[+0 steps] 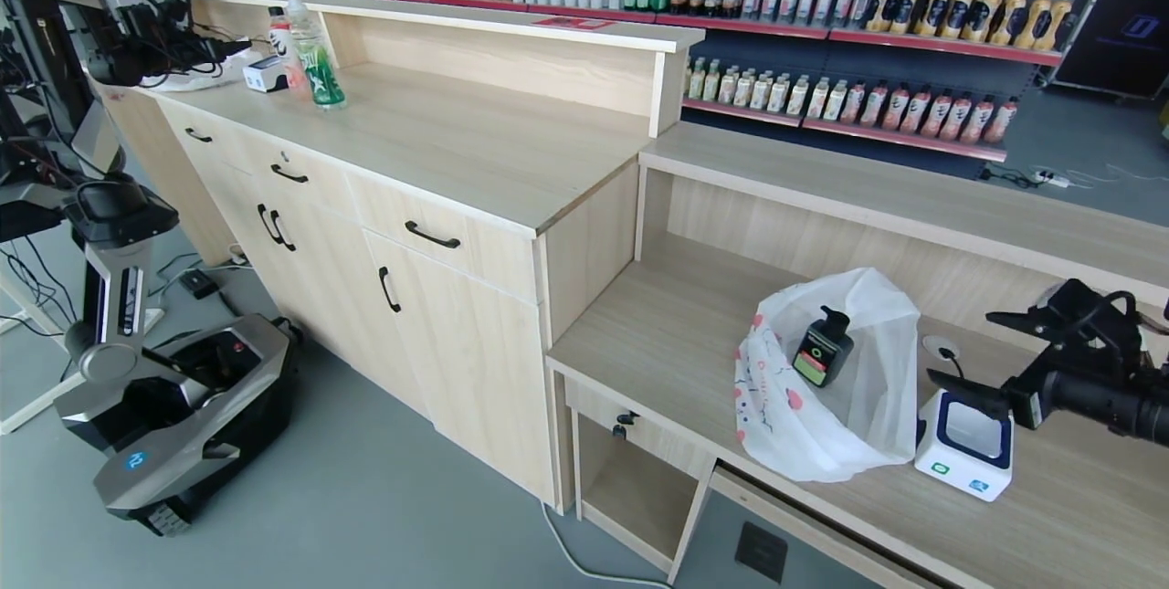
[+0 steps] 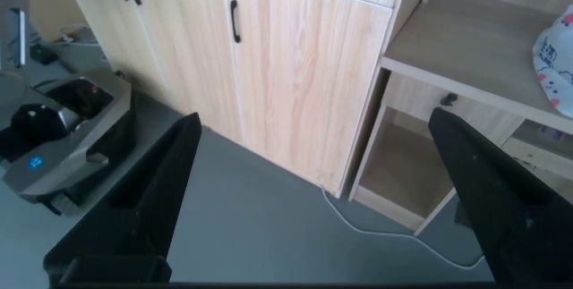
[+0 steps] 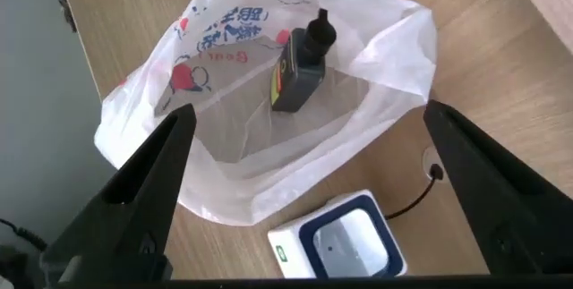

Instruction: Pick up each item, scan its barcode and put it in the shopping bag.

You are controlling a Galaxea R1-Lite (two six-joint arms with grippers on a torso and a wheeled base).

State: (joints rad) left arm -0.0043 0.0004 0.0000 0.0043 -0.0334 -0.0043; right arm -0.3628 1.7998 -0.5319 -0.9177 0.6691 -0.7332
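A white shopping bag (image 1: pixel 854 415) (image 3: pixel 224 146) stands open on the low desk. A dark pump bottle (image 1: pixel 823 348) (image 3: pixel 298 65) with a green and red label lies inside it. The white and blue barcode scanner (image 1: pixel 966 447) (image 3: pixel 345 249) sits just right of the bag. My right gripper (image 1: pixel 963 347) (image 3: pixel 309 110) hovers open above the bag and scanner, holding nothing. A green bottle (image 1: pixel 315 59), a pink bottle (image 1: pixel 279 41) and a small white box (image 1: pixel 265 73) stand far back on the high counter. My left gripper (image 2: pixel 313 119) is open and empty, off the desk's left end above the floor.
The high counter (image 1: pixel 438 141) with drawers and cupboard doors runs left of the low desk (image 1: pixel 667 333). Another robot base (image 1: pixel 164 406) (image 2: pixel 63 137) stands on the grey floor at left. Shelves of bottled drinks (image 1: pixel 822 5) line the back wall.
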